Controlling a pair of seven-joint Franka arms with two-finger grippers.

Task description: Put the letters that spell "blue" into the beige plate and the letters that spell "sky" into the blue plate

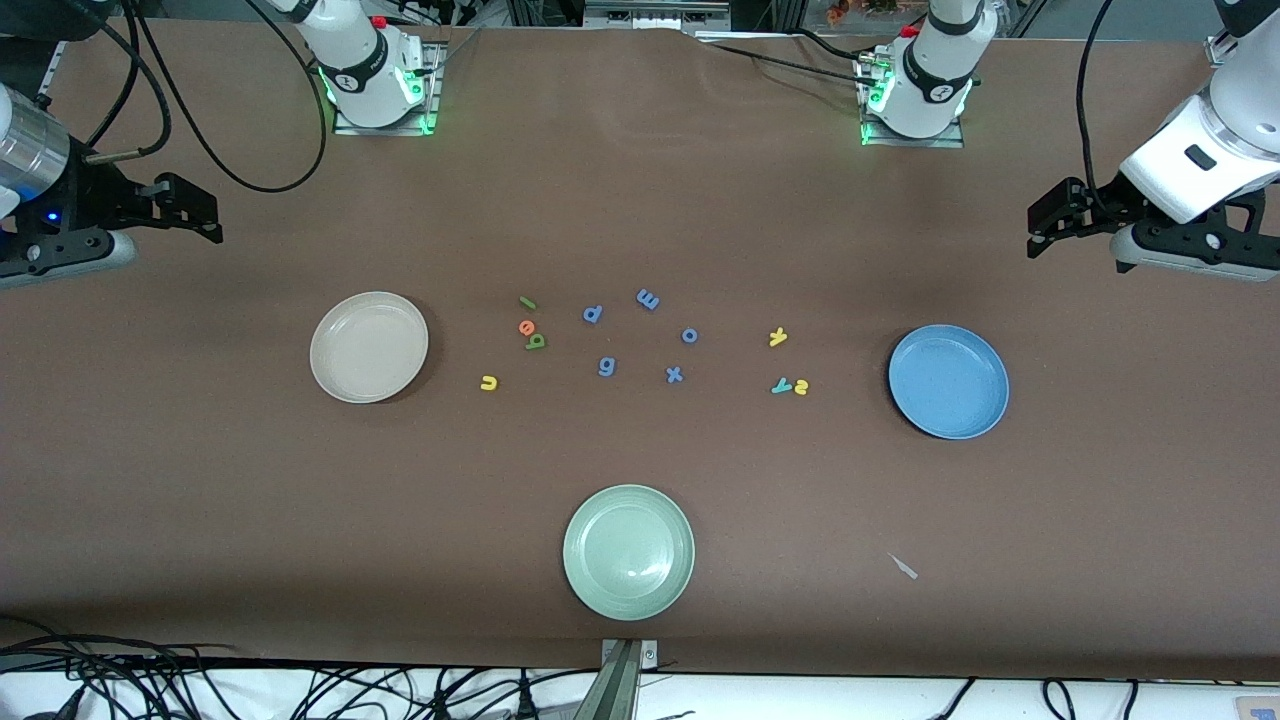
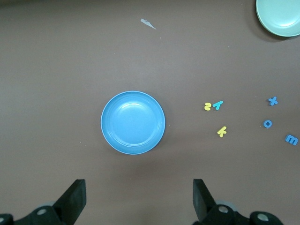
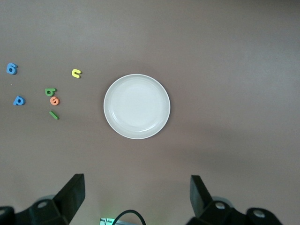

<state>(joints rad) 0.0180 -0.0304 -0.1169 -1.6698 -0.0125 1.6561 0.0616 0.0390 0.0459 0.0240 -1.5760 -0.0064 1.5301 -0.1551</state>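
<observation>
front view: nothing is sorted yet; the beige plate (image 1: 369, 347) and blue plate (image 1: 948, 381) are empty, the olive b (image 1: 536, 342), green l (image 1: 527, 302), yellow u (image 1: 489, 382) and orange e (image 1: 526, 326) lie beside the beige plate, the yellow s (image 1: 801, 388), k (image 1: 778, 338) and teal y (image 1: 782, 385) near the blue one, while the left gripper (image 1: 1045, 225) and right gripper (image 1: 200, 212) wait high over the table ends. left wrist view: jaws wide apart and holding nothing above the empty blue plate. right wrist view: jaws likewise apart and empty above the bare beige plate, so all seven letters remain to be moved.
</observation>
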